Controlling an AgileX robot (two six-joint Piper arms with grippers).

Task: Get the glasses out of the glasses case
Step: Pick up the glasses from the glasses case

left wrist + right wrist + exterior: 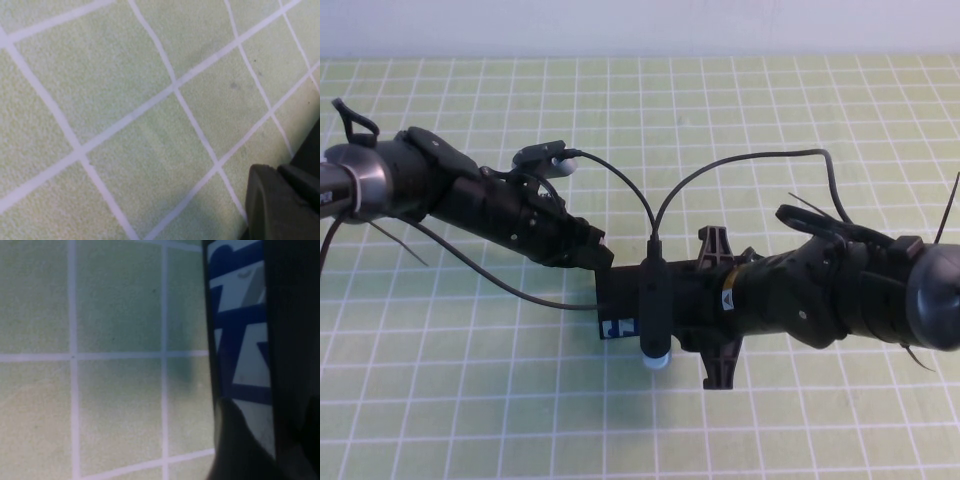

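You had both arms crowded over the glasses case (620,305), which sat on the green grid mat (470,400) near the middle of the high view, and most of it was hidden beneath them. Only its black left end and part of its light printed front edge showed, peeking out on your near side. The case's long axis appeared to run across the table, roughly in line with the right arm. The right gripper (665,300) lay directly over the case, clearly the nearer of the two; its wrist view showed the blue-printed light side (240,340) pressed close alongside. The left gripper (592,250) sat just at the case's far-left corner, touching or nearly so. I could not tell how either gripper's fingers stood, nor whether the lid was up. The glasses themselves were not visible; I'd judge them to be inside the case.
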